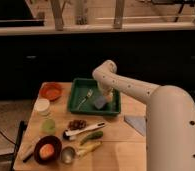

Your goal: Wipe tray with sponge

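Observation:
The green tray (79, 93) sits at the back middle of the wooden table. A small grey-blue sponge (100, 102) lies inside it at the right, with a fork (85, 98) lying in the tray's left half. My gripper (109, 98) reaches down into the tray from the white arm (136, 90) and sits right at the sponge's right side, touching or holding it.
An orange bowl (51, 91) stands left of the tray. A white cup (42, 106), green cup (48, 125), dark bowl (47, 149), spoons and vegetables (91, 137) fill the front left. A flat grey-blue cloth (136, 123) lies at the right.

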`<state>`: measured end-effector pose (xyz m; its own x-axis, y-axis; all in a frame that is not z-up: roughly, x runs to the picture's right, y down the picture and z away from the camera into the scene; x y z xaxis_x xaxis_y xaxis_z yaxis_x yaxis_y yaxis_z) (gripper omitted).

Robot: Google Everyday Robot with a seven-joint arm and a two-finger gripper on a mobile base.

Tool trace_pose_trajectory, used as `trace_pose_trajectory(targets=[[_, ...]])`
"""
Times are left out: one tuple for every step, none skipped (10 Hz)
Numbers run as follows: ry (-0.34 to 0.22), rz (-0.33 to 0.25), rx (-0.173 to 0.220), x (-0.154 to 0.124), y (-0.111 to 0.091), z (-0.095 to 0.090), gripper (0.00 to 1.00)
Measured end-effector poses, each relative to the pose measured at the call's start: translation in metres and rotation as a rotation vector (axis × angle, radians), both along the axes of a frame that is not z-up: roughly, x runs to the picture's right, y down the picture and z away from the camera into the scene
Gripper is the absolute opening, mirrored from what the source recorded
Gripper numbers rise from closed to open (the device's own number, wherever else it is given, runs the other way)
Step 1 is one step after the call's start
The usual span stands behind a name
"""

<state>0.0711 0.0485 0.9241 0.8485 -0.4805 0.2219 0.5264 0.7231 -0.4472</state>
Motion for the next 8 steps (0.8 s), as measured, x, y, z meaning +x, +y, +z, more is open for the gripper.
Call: trace_pose_trajectory(targets=[[-0.002,-0.004,0.000,-0.001,0.000,0.000,0.02],[0.004,0.006,-0.002,0.000,0.001,0.002,0.02],[0.015,0.016,0.000,0.007,0.001,0.003,0.02],[0.029,0.033,0.005,0.017,-0.001,0.003,0.02],[0.045,0.050,0.014,0.025,-0.006,0.006,0.02],[0.053,0.057,0.020,0.027,-0.011,0.007,0.02],[0.061,0.063,0.027,0.028,-0.015,0.009,0.02],[0.068,0.067,0.036,0.030,-0.020,0.012,0.02]])
